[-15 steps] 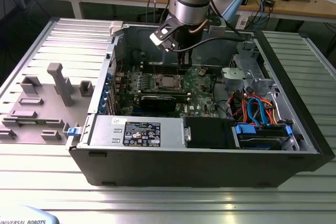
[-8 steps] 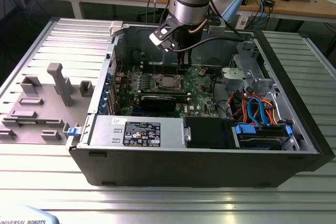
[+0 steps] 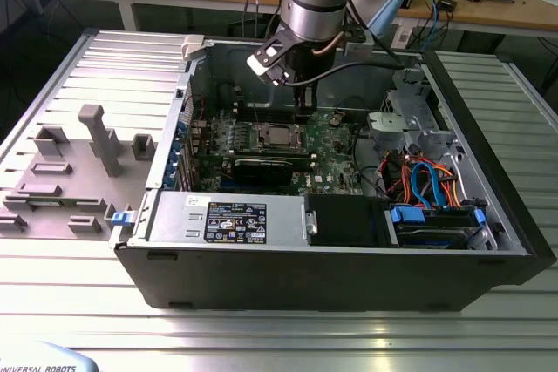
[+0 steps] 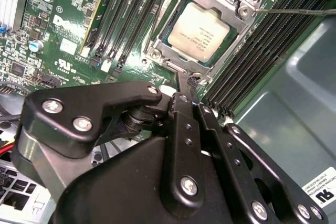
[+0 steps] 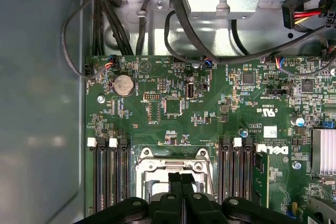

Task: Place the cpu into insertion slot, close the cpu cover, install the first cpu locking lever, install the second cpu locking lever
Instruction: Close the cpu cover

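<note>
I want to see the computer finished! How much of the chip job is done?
The cpu sits in the insertion slot and the cpu cover lies flat over its edges, so those look done. The shut claw is at the cover's edge. One thin lever pokes out sideways; the levers look undone.

light: bright, even | glare: table (image 3: 375, 343) | shadows: soft

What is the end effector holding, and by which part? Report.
Nothing visibly held: the end effector is shut, tips beside the cpu cover.
</note>
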Controlling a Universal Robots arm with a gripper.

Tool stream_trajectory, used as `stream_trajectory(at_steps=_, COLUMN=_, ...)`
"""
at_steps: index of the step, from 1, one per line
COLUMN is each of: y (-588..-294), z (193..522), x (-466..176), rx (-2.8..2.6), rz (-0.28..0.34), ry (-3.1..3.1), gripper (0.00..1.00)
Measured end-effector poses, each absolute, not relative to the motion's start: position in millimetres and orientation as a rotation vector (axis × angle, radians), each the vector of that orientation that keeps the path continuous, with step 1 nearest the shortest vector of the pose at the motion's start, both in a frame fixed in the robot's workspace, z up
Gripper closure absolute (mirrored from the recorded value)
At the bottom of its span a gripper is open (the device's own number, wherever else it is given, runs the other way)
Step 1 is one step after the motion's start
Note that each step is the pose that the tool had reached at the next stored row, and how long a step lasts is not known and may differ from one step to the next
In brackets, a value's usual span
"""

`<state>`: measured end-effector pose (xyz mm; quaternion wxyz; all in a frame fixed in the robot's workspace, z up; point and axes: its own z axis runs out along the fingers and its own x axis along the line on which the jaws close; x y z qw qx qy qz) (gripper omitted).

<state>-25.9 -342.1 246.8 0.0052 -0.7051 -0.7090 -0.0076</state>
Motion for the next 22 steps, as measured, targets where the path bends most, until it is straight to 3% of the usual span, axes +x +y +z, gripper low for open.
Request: stream_trajectory(at_steps=22, y=-342.1, z=246.6, x=-32.2, rx=-2.208, rz=-0.024, ry=-2.22, gripper=0.89)
